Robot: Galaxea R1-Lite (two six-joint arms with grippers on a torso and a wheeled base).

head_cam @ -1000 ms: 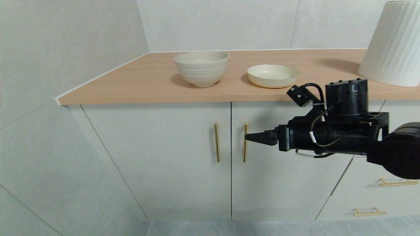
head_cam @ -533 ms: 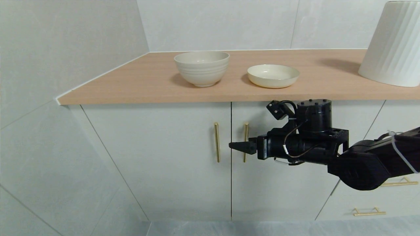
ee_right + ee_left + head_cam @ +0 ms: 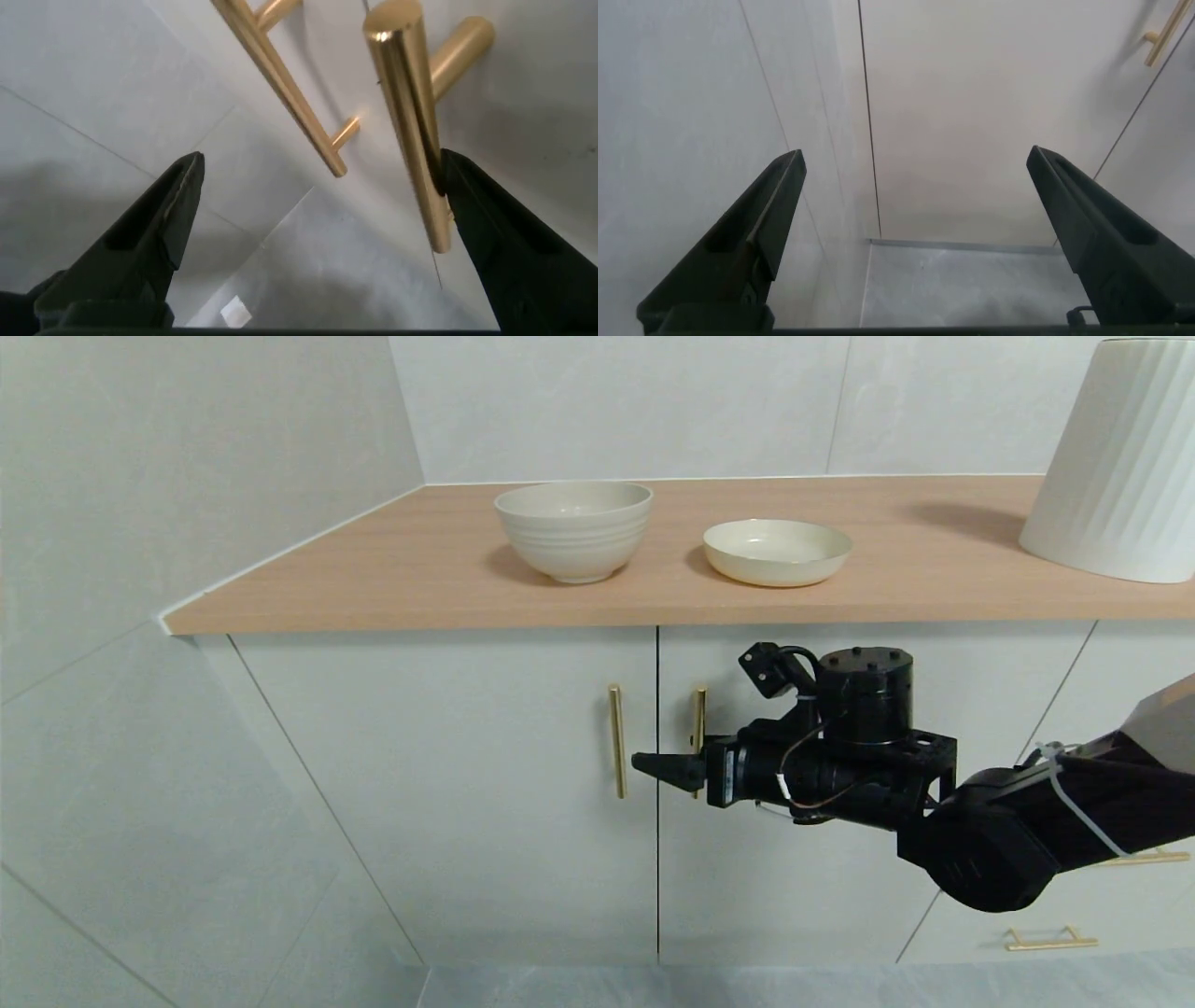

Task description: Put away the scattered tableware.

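A deep cream bowl [image 3: 572, 530] and a shallow cream dish [image 3: 776, 551] stand on the wooden countertop [image 3: 420, 579]. Below the counter edge, my right gripper [image 3: 653, 767] is level with the lower part of two gold door handles [image 3: 616, 741] [image 3: 697, 733], its tip between them. In the right wrist view the right gripper [image 3: 320, 163] is open, with one gold handle [image 3: 411, 121] just inside one finger [image 3: 523, 252] and the other handle [image 3: 280, 84] farther off. My left gripper [image 3: 915, 163] is open and holds nothing, facing a pale cabinet panel and the floor.
A tall white ribbed shade [image 3: 1116, 467] stands on the counter's right end. Two closed cabinet doors meet at a seam [image 3: 657, 859]. Drawers with gold pulls [image 3: 1050, 940] sit lower right. A tiled wall closes off the left side.
My right arm has moved left and slightly down, bringing the gripper tip from the right door's handle to between the two handles. The bowl and dish have not moved.
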